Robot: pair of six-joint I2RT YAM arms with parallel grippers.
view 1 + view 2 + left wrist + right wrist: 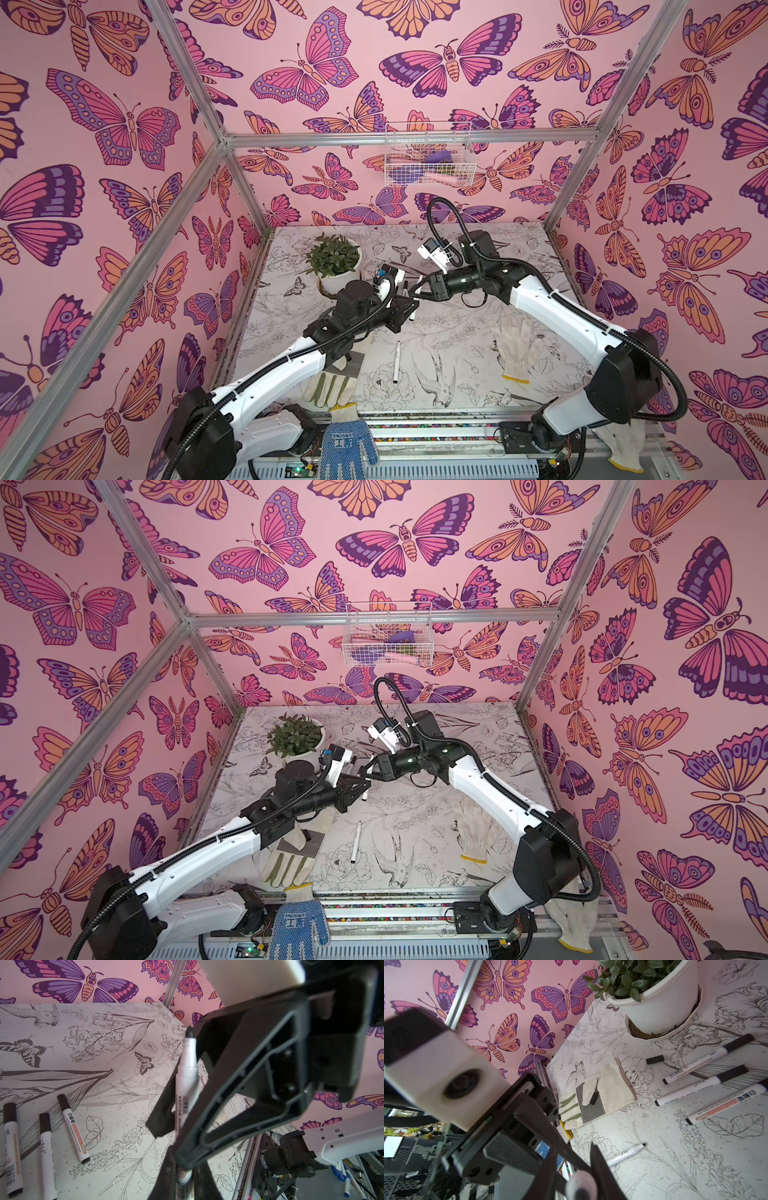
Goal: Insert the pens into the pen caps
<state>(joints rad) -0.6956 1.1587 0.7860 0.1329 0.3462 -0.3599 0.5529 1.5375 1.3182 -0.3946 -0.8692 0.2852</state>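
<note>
Centrally in both top views, the left gripper [409, 302] is clamped fast on the held pen [187, 1076], whose dark tip is bare. Meeting it from the right of the frame, the right gripper [416, 289] has its jaws set narrowly to either side of that same pen's barrel; whether they press on it cannot be told. Just below the middle of a top view, a loose pen [397, 361] lies uncapped on the table [457, 340]. Three capped pens [702, 1086] lie side by side near the plant pot [664, 1007]. One cap [655, 1059] rests on the table beside them. A second cap [594, 1098] lies on the grey patch of a glove [610, 1082], at the lower left of the tabletop in the top views.
</note>
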